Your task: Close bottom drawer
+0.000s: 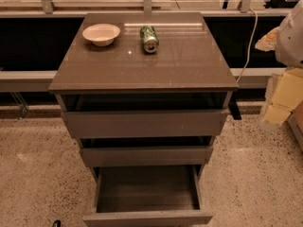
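The bottom drawer [147,217] is pulled far out of the grey-brown cabinet, so its shallow, empty box [147,189] shows from above. Its slim front panel lies at the lower edge of the camera view. The middle drawer [146,156] and the top drawer [144,123] above it each stand slightly out, with a dark gap over each. The gripper is in view. A white and pale yellow part of my arm [286,79] shows at the right edge, apart from the cabinet.
On the cabinet top [180,65] stand a white bowl [101,33] and a green can [149,38] lying on its side. A white cable [251,37] hangs at the back right. A low ledge and glass wall run behind. Speckled floor [38,174] surrounds the cabinet.
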Robot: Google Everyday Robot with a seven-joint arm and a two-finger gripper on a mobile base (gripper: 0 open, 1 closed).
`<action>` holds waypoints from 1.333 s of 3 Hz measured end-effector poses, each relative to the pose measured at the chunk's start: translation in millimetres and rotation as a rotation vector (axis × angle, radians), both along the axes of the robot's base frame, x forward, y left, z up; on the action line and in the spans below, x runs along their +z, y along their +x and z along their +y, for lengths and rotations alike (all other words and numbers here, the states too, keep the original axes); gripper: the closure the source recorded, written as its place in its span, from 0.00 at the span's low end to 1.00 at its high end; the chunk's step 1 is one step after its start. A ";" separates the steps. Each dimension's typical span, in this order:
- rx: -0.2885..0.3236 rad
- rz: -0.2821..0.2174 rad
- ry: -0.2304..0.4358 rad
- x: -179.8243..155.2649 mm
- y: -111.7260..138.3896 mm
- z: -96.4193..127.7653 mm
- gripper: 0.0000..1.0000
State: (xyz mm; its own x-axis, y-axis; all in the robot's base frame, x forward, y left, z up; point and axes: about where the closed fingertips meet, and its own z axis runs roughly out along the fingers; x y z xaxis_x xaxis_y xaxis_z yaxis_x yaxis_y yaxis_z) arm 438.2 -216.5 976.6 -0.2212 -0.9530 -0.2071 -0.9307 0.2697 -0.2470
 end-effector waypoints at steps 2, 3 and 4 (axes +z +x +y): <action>0.030 0.112 0.050 -67.0 -2.0 2.2 0.00; 0.102 0.208 0.272 -159.8 -15.2 1.8 0.00; 0.129 0.190 0.305 -151.9 -18.9 4.8 0.00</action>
State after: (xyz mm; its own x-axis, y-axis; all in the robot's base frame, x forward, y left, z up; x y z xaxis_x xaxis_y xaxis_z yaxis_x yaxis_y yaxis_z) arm 419.3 -211.8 824.7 -0.1649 -0.8764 -0.4524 -0.9834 0.1815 0.0068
